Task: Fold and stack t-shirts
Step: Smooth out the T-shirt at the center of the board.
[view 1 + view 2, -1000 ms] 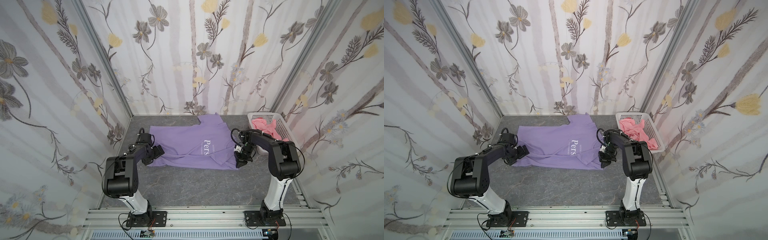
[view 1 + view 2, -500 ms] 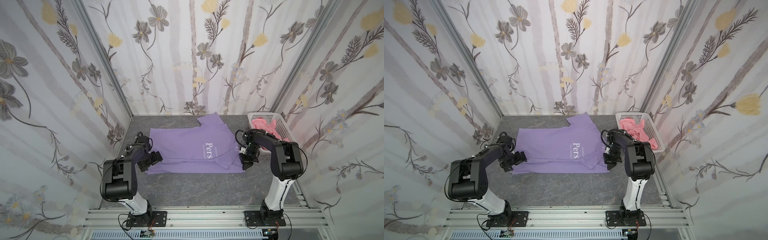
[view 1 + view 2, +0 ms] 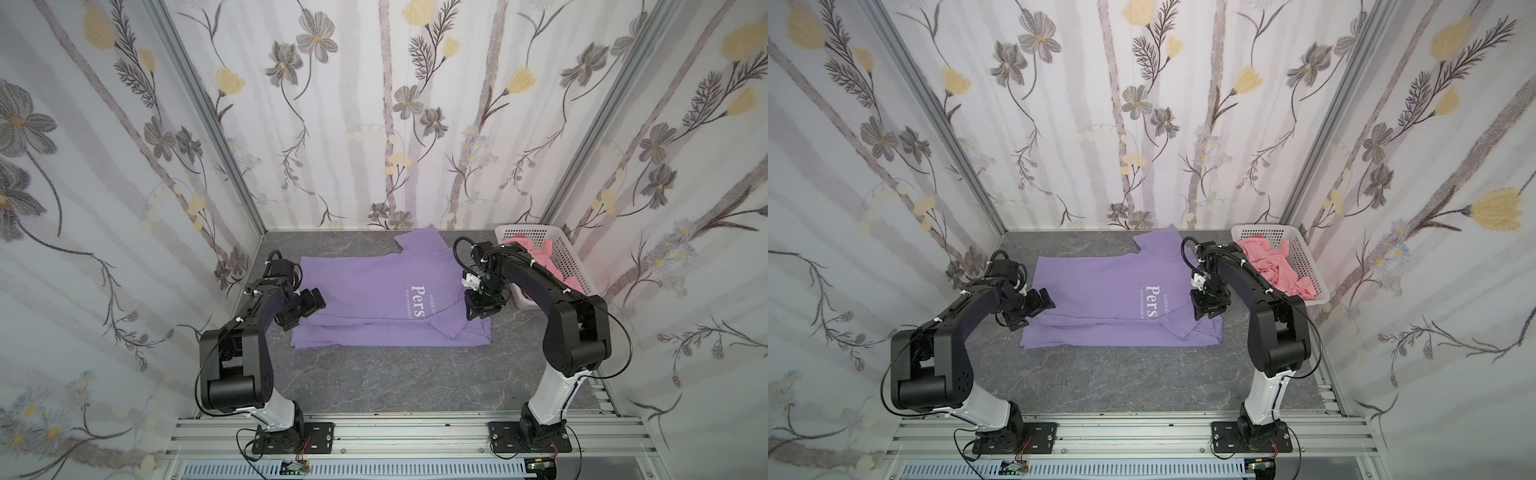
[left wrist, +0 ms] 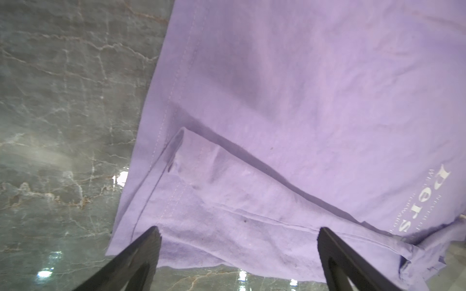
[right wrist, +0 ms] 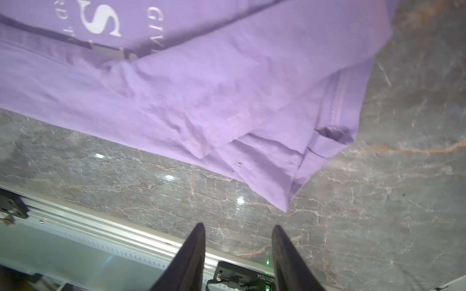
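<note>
The lavender t-shirt [image 3: 374, 286] [image 3: 1100, 286] lies on the grey table with white lettering up, one long fold layered along its near side. My left gripper [image 3: 313, 303] [image 3: 1044, 303] hovers open over the shirt's left hem; in the left wrist view its gripper [image 4: 239, 228] frames the t-shirt [image 4: 302, 100]. My right gripper [image 3: 482, 316] [image 3: 1208, 313] stands open just above the shirt's right side; the right wrist view shows this gripper [image 5: 239, 225] holding nothing, past the t-shirt's corner [image 5: 201, 88]. A salmon-pink t-shirt [image 3: 548, 266] [image 3: 1271, 266] lies crumpled in the basket.
A white plastic basket [image 3: 575, 259] [image 3: 1306, 259] stands at the back right by the wall. Flowered walls close in the left, back and right sides. Bare grey table [image 3: 395, 382] stretches from the shirt to the front rail.
The right gripper has opened and let go of the lavender t-shirt, then lifted slightly. The shirt slid toward the front right and lies still. The left gripper dipped forward and came back.
</note>
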Tool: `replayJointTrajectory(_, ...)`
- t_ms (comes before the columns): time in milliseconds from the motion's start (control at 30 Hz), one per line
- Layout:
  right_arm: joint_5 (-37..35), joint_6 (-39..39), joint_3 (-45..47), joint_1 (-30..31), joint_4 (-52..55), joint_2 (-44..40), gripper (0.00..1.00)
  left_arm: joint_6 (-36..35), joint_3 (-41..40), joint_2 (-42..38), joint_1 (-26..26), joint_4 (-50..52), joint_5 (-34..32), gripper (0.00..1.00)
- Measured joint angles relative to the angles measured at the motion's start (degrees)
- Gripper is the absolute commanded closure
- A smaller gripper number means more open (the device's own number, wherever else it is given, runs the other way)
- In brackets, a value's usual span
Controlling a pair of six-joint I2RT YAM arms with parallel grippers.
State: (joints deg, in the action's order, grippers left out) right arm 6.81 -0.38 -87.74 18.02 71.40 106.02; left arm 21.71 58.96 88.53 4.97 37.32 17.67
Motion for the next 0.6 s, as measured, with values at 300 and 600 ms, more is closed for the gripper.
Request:
replayJointTrajectory(300,-6.8,-1.84,-0.2,9.86,-1.9,8.33,0.59,3.87,-4.72,-1.2,-2.03,-4.37,4.2,0.0)
replayJointTrajectory(600,-8.57,-2.64,0.0,10.4,-2.84,10.88,0.59,4.63,-3.32,1.95,-4.17,-6.03,4.63,0.0)
